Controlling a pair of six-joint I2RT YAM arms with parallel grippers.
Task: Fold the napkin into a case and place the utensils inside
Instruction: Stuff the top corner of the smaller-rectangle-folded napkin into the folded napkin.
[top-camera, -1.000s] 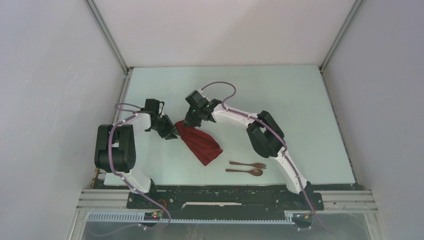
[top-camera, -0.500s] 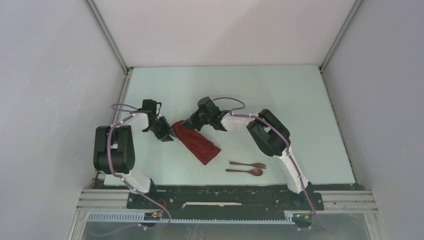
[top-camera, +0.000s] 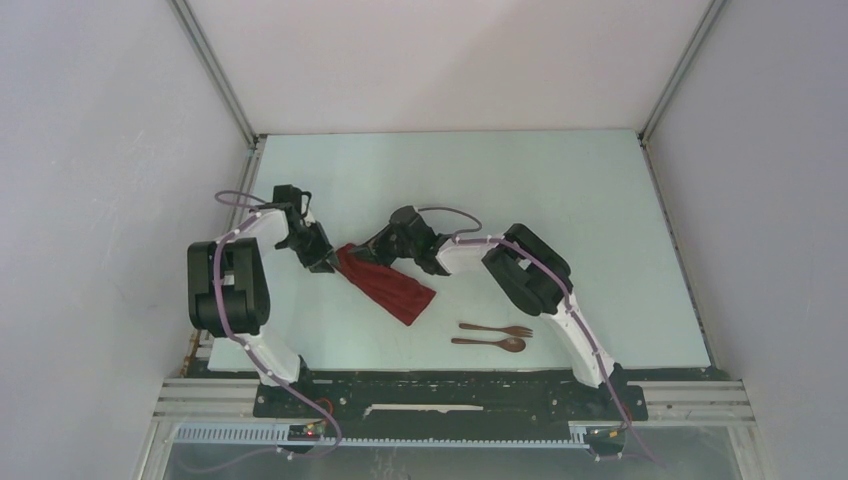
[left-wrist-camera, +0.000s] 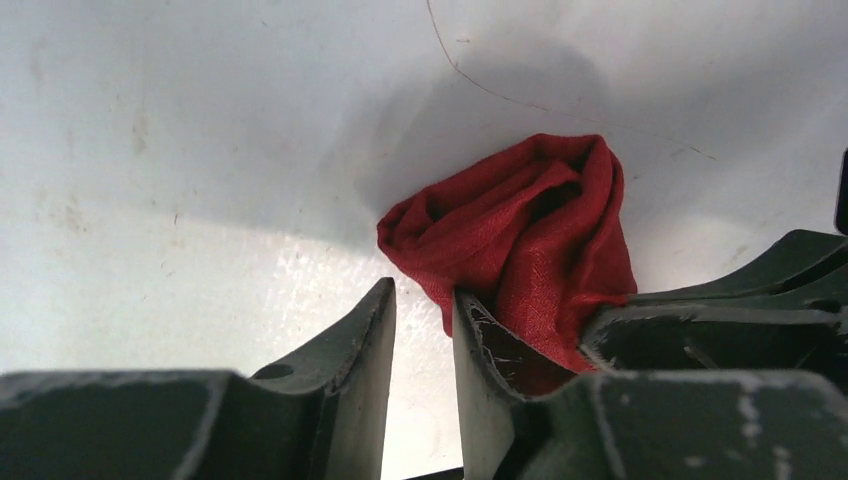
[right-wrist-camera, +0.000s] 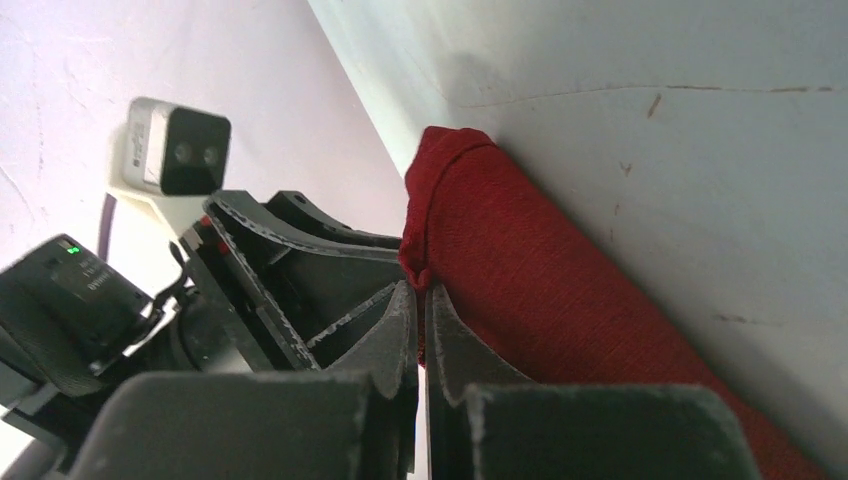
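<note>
Pale green table (top-camera: 520, 190): surface scuffed, with fine scratches. A bunched dark red napkin (top-camera: 392, 288) lies toward 8 o'clock of centre, its long axis running 10 to 4 o'clock. A dark wooden fork (top-camera: 497, 329) and spoon (top-camera: 490, 343) lie at 5 o'clock, parallel and just apart, heads pointing to 3 o'clock.

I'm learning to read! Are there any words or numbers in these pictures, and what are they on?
Tiny white print on the black box with the green light: too blurred to read.
Nothing else has writing: not the napkin, fork or spoon.
</note>
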